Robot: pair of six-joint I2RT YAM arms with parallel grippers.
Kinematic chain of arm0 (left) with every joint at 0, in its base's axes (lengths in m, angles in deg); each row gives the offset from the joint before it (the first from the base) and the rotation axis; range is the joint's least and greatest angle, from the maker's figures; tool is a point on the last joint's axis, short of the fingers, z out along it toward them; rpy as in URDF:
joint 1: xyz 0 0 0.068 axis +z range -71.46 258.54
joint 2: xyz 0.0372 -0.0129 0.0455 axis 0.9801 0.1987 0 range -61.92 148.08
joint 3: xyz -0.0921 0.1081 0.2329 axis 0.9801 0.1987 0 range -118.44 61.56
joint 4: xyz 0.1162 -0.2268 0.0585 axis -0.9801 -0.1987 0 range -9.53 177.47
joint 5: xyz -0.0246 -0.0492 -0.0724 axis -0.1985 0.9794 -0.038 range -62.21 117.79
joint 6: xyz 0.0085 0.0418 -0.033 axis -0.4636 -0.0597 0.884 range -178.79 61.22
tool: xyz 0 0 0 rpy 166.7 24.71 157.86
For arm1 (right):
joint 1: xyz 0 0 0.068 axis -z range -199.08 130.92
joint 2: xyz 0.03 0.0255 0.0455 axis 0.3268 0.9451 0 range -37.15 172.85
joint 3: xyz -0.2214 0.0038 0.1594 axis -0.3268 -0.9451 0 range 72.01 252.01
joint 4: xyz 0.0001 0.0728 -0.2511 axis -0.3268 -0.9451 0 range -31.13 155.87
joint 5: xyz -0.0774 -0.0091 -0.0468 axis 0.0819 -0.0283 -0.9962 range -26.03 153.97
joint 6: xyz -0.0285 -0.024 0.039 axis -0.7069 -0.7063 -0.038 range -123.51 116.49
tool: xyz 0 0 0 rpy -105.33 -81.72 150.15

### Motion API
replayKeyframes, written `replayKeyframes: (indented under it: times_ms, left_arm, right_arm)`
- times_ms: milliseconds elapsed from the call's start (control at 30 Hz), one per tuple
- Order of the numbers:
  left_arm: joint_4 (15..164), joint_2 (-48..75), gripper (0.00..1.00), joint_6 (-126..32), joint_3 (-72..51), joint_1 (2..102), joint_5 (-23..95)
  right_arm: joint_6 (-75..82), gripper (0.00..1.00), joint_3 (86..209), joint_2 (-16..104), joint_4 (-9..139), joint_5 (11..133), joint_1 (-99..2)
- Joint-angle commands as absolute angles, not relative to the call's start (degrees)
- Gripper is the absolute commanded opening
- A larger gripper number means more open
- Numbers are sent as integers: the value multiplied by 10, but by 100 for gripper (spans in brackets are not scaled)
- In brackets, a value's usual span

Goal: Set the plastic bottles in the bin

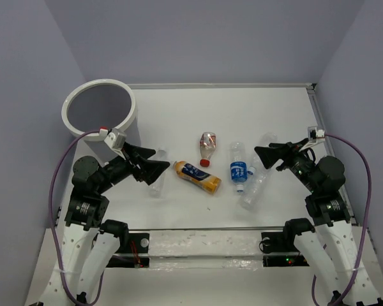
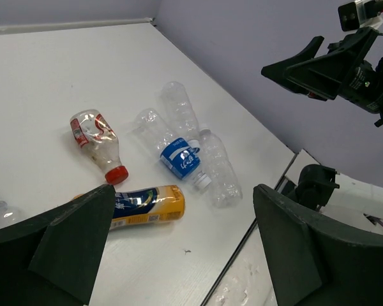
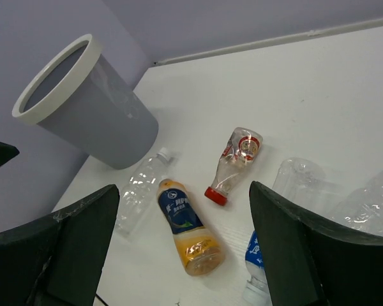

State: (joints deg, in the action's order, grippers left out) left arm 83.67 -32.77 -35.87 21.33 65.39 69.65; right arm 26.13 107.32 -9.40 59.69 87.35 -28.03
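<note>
Scanning the edges: my table (image 1: 255, 108) is white and boxed in by lavender walls (image 1: 210, 38) at the back and on both sides. A thin raised lip (image 1: 217, 85) runs along the far edge, and the same lip turns down the right edge.
Near edge: a glossy clear strip (image 1: 204, 245) runs along it.
Open room: bare table stretches behind the bottles, from the bin across to the right edge. A narrower bare band lies between the bottles and the clear strip.
Bin (image 1: 99, 83): upright in the far left corner, close to the left wall, mouth facing up, just behind my left gripper.
Bottles: all lie on their sides in a loose row mid-table.
Red-capped bottle (image 1: 207, 146): farthest back, cap toward me.
Yellow-orange bottle (image 1: 198, 178): just in front of the red cap, lying slantwise.
Blue-labelled bottle (image 1: 239, 167): right of those two, white cap toward me.
Right clear bottle (image 1: 253, 188): just beside the blue-labelled one, on its right.
Left clear bottle (image 1: 156, 182): at the row's left end.
Left gripper (image 1: 154, 162): over the left clear bottle, pointing right. My fingers (image 2: 70, 248) are spread wide with nothing between them; they do not touch the bottle.
Right gripper (image 1: 263, 156): over the row's right end, pointing left. My fingers (image 3: 306, 248) stand well apart, gripping nothing.
</note>
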Motion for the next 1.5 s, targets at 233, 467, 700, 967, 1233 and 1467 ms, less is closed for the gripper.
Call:
replayKeyframes:
  times_ms: [233,467,700,967,1233,1467]
  left_arm:
    - [778,-283,99,-387,193,652,645]
    - [676,-203,80,-389,158,591,441]
    - [639,-62,80,-344,128,488,221]
    - [660,63,91,-336,142,473,124]
    - [670,120,91,-325,159,474,104]
    - [680,155,90,-303,174,474,123]
  right_arm:
    - [258,88,1089,-84,589,906,-277]
    - [262,87,1084,-40,594,951,-277]
    - [262,87,1077,-20,612,973,-277]
    - [274,87,1066,-20,625,999,-277]
    - [289,87,1042,-23,649,1013,-282]
    - [299,87,1033,-28,653,1017,-294]
